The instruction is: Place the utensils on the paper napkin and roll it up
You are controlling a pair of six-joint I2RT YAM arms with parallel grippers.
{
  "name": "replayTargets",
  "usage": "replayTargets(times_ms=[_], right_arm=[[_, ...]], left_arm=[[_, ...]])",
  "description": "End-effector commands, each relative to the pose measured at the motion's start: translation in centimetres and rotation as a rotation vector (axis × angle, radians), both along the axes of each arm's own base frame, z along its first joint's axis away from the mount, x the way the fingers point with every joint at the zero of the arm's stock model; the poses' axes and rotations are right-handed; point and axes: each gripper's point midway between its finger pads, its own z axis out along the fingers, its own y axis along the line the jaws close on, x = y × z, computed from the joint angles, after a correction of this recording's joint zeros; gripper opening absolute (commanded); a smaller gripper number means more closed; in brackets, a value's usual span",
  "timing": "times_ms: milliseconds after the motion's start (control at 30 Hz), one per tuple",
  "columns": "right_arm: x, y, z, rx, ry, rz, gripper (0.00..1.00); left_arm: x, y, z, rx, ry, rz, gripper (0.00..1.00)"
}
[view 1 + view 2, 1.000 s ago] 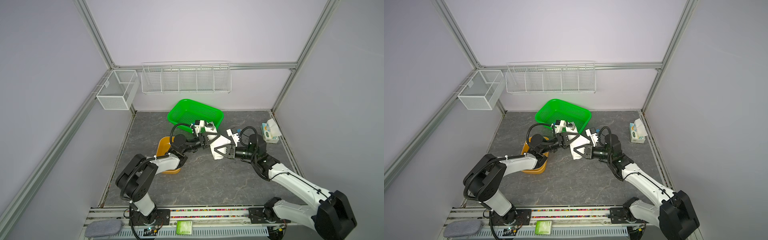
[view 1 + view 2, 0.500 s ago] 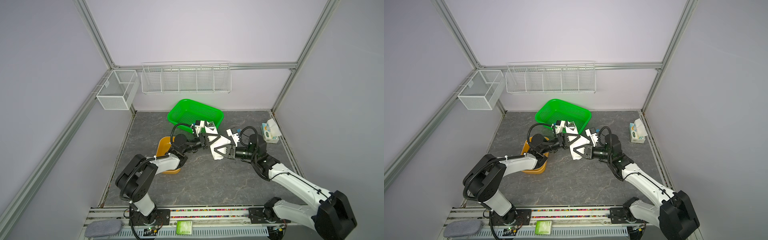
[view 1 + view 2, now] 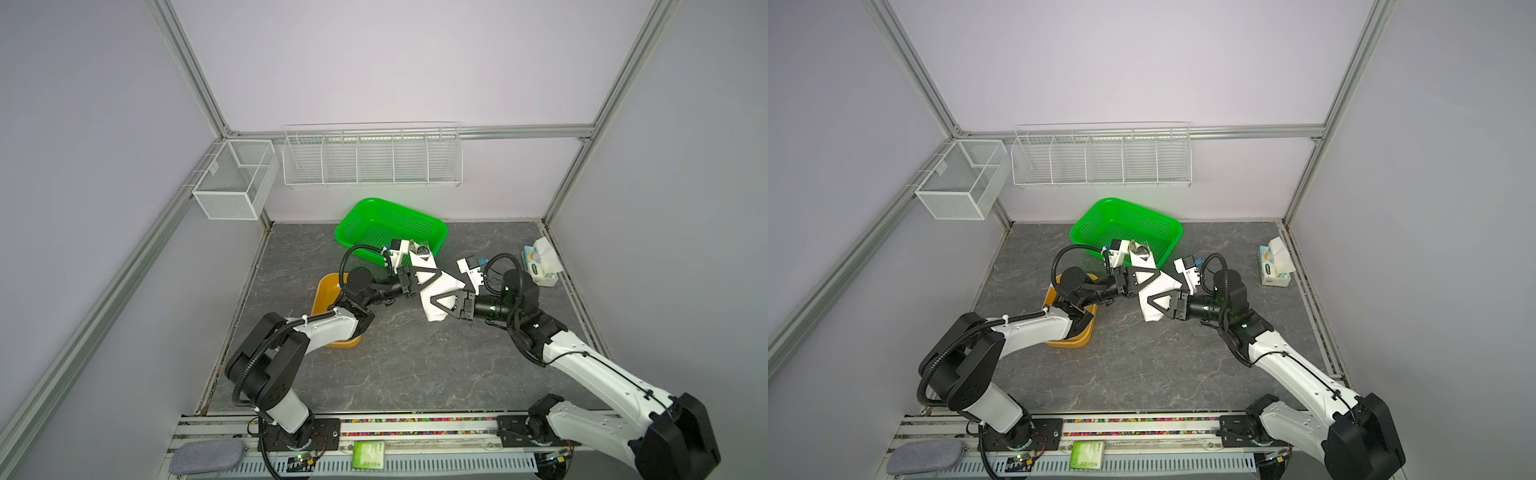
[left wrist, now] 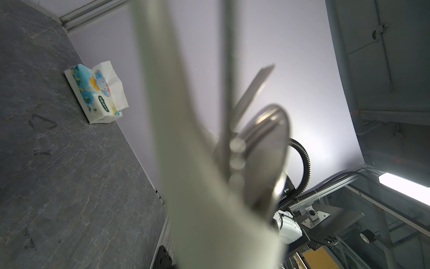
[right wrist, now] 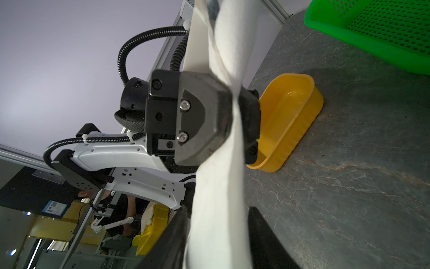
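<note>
— Right wrist view first: what did it give you on the left tool (image 5: 235,120)?
— It was clamped tight across the paper napkin (image 5: 218,186), which was rolled into a white tube and pinched narrow at the grip.
— And the right tool (image 3: 431,300)?
— Its jaws stood parted, with a dark finger (image 5: 264,237) on each side of the roll and a sliver of table (image 5: 349,186) showing beside one. As far as I could see, it was not squeezing.
— How were the arms set?
— In both top views the left arm reached from the lower left over a yellow tub (image 3: 324,291), wrist pointing right. The right arm came from the lower right, pointing left. The tools met nose to nose at mid-frame.
— Where was the roll?
— Off the table, slanting, its upper end over the near rim of the green basket (image 3: 374,216).
— The utensils (image 3: 422,250)?
— Shiny tips poked out of that upper end. The left wrist view showed a spoon bowl (image 4: 265,163) and a flat blade (image 4: 253,90), both blurred.
</note>
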Motion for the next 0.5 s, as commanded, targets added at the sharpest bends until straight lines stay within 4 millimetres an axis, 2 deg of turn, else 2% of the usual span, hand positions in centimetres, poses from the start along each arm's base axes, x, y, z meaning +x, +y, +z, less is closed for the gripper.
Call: replayTargets(times_ms=[0,67,267,467], right_arm=[[0.0,-0.9,1.4,-0.010,-0.058,-0.044,0.62],[0.1,-1.5,1.6,-0.026,-0.068,-0.077,0.67],[0.0,-1.9,3.4,0.008,-0.100,-0.097,0.68],[-0.1,-1.7,3.8,0.025,-0.101,-0.080,0.44]], left_arm=[[-0.5,0.8,3.8,-0.053,-0.106,0.013,0.00],[-0.5,1.1,4.1,-0.058,-0.109,0.020,0.00],[-0.5,1.4,4.7,-0.068,-0.114,0.034,0.00],[-0.7,1.6,5.4,-0.087,-0.113,0.030,0.00]])
